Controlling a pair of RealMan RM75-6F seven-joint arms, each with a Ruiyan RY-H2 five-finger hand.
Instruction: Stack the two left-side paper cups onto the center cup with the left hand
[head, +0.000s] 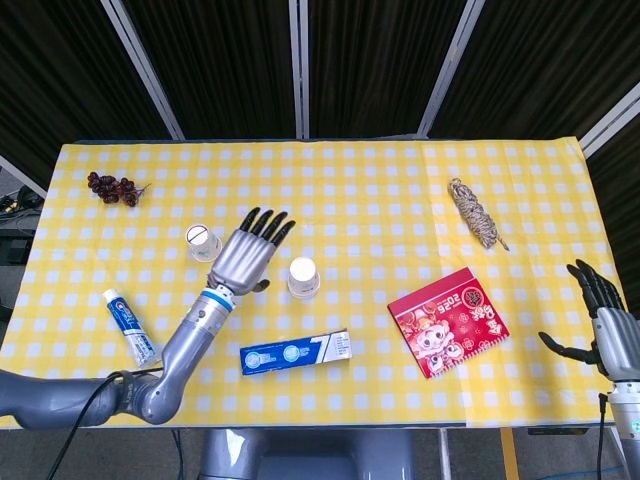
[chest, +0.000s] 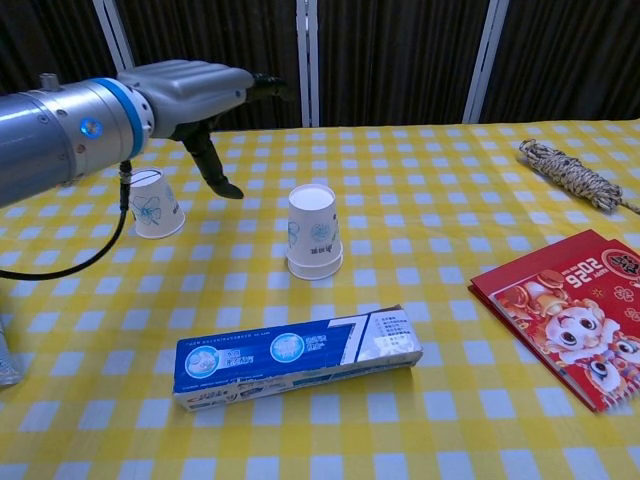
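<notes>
- Head view: my left hand (head: 243, 259) hovers with fingers spread and nothing in it, between the lone cup (head: 201, 241) and the stack (head: 304, 277), touching neither.
- Chest view shows the same left hand (chest: 190, 92) raised above the desk (chest: 480, 420), thumb pointing down, fingers stretched toward the back.
- The stack (chest: 314, 232) stands upside down near the middle of the desk, one cup nested over another, rims nearly level.
- The lone cup (chest: 154, 203) sits upside down to the left of the stack, well apart from it, under my forearm in the chest view.
- A toothpaste box (chest: 297, 356) lies flat just in front of the stack; a toothpaste tube (head: 131, 327) lies far left of the stack, near the front edge.
- A red calendar (head: 447, 320) lies to the right of the stack, and a rope coil (head: 474, 213) further right and back.
- A bunch of grapes (head: 110, 187) rests at the back left, far from the stack.
- My right hand (head: 600, 320) sits off the desk's right edge, fingers apart, holding nothing.
</notes>
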